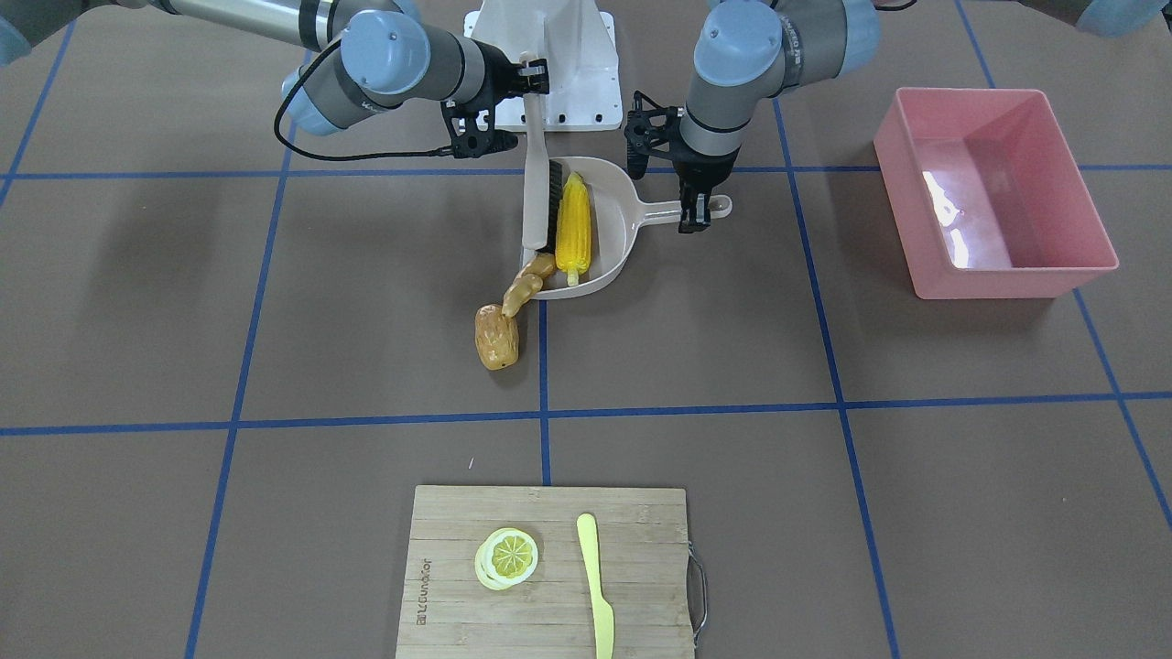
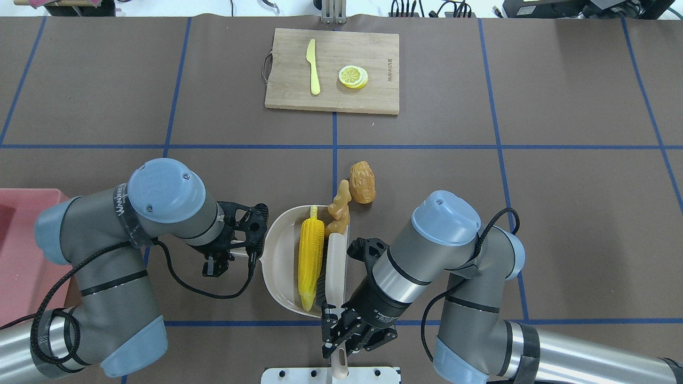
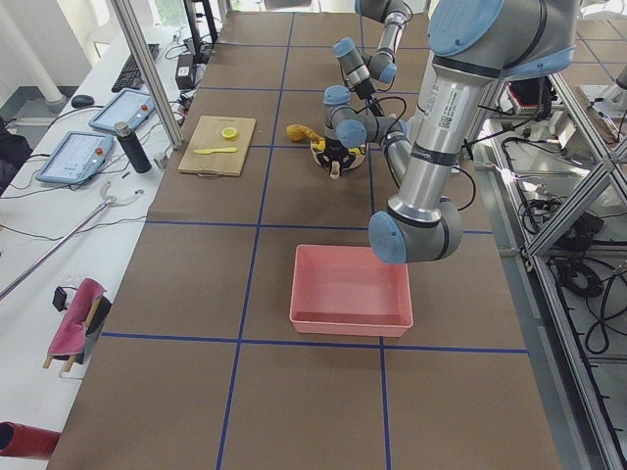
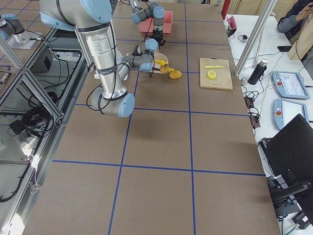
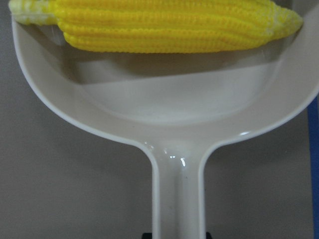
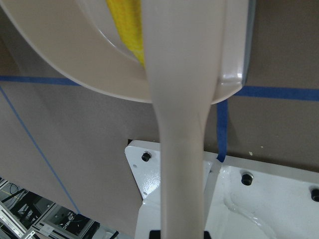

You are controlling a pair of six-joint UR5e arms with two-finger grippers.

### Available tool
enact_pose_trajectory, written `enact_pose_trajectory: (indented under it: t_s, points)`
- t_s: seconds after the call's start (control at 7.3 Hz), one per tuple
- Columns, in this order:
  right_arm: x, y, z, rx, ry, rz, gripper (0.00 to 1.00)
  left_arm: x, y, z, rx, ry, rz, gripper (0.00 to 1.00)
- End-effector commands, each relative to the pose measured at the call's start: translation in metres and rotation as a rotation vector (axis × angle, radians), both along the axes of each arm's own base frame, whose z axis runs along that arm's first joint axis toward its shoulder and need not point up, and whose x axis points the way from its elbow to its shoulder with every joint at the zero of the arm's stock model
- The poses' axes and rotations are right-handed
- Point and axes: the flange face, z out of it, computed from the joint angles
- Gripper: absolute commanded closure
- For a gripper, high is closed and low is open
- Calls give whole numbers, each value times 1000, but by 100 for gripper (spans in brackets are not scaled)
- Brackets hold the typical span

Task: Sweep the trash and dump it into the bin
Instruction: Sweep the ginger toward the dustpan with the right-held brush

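Observation:
The yellow corn cob (image 1: pixel 574 224) lies inside the beige dustpan (image 1: pixel 618 229), also seen in the overhead view (image 2: pixel 311 261). The tan ginger root (image 1: pixel 528 284) rests at the dustpan's open lip. The brown potato (image 1: pixel 496 337) lies on the table just beyond it. My left gripper (image 1: pixel 696 215) is shut on the dustpan handle (image 5: pixel 179 199). My right gripper (image 2: pixel 336 333) is shut on the handle of a beige brush (image 1: pixel 533 192), whose dark bristles stand against the corn. The pink bin (image 1: pixel 993 192) stands apart on my left side, with nothing in it.
A wooden cutting board (image 1: pixel 549 522) at the far side carries a lemon slice (image 1: pixel 508 556) and a pale yellow knife (image 1: pixel 595 586). The white robot base plate (image 1: pixel 558 55) is just behind the dustpan. Blue tape lines cross the brown table.

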Motion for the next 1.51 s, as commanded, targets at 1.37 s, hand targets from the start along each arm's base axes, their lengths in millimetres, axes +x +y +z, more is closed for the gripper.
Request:
enact_pose_trajectory:
  t_s: [1.37]
  points:
    - [155,-96,35,169,26,135,100,-39,-31,23,-64,-25,-120,100]
